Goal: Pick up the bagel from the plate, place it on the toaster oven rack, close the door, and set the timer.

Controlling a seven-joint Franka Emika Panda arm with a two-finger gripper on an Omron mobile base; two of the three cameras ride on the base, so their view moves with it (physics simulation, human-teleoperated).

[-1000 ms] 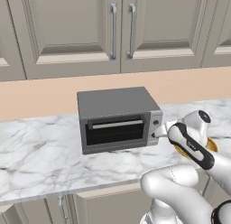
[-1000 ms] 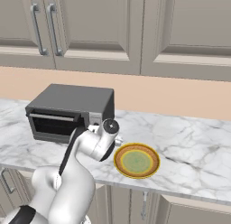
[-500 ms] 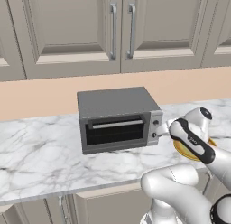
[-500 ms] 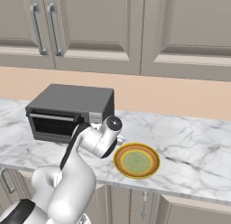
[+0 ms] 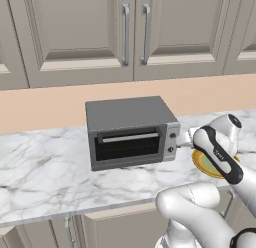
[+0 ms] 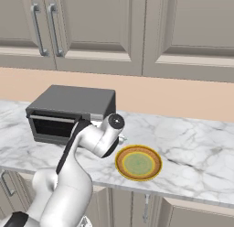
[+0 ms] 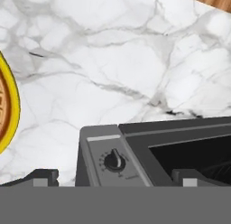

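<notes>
Pincer point(image 7: 115, 178) released, grasping nothing, above the oven's timer knob point(image 7: 114, 161). You risk bumping the knob; the plate point(image 6: 138, 162) lies beside.

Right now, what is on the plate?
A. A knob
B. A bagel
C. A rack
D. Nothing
D: in the right base view the plate lies bare on the counter right of the oven, and its yellow, orange and green rings show with nothing on them.
</notes>
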